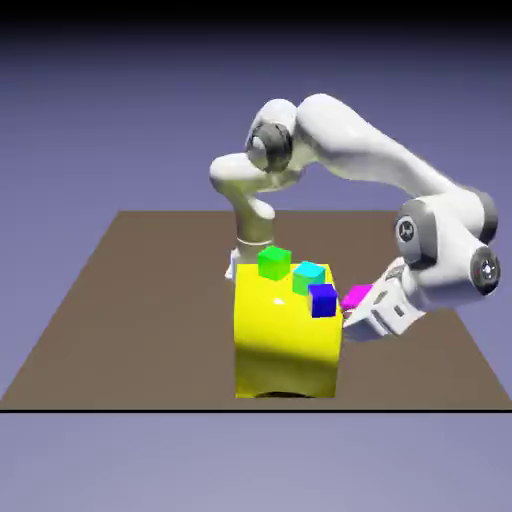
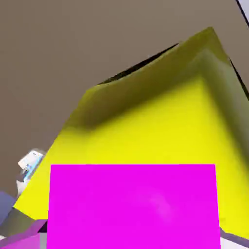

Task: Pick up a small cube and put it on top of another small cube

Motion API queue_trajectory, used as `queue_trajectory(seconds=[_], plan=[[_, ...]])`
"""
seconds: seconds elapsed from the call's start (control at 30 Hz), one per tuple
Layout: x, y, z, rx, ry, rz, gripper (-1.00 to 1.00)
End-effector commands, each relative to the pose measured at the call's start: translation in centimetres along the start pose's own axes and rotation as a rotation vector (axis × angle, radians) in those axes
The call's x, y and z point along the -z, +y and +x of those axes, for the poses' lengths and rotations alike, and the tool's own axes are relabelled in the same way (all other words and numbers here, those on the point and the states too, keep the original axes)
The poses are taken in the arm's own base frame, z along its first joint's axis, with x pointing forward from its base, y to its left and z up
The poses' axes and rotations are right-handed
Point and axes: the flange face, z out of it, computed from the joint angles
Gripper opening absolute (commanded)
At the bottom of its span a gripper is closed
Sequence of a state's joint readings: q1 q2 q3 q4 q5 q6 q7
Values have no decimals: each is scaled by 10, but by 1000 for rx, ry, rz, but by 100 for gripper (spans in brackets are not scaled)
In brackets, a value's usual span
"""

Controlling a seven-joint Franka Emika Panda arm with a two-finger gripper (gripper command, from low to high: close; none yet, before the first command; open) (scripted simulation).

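Filling the lower half of the hand view, the magenta cube (image 2: 132, 206) is sitting clamped between the gripper (image 1: 352, 310) fingers, which are closing on its two sides and are partly hidden behind it. Beyond the cube, the big yellow block (image 2: 146, 121) is occupying most of that view, with the brown table (image 2: 58, 44) showing past it. In the exterior view, the magenta cube is being held off the table, just beside the yellow block's upper edge on the exterior view's right. On the block's top, a green cube (image 1: 273, 262), a teal cube (image 1: 309, 275) and a dark blue cube (image 1: 322, 299) are resting, the blue one lying nearest the gripper. The white arm (image 1: 360, 160) is arching over from the far side.
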State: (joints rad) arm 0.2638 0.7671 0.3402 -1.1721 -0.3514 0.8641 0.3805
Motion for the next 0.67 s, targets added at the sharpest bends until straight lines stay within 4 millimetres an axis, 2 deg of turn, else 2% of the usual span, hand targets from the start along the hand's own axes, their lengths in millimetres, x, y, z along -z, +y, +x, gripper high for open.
queue_trajectory(seconds=[0.0,0.07,0.2,0.23,0.27,0.53,0.57,0.6,0.63], plan=[[-2,-3,-11,-28,-24,-41,-100],[-5,-8,-35,-90,-65,-125,-100],[-51,47,-8,-257,-269,-221,-100],[-41,34,-28,-266,-242,-256,-100],[-41,34,-28,-266,-242,-256,-100],[-96,37,-26,-265,-242,-256,-100],[-98,37,-26,-265,-242,-255,-100],[-98,37,-26,-265,-242,-255,100],[-98,37,-26,-265,-242,-255,100]])
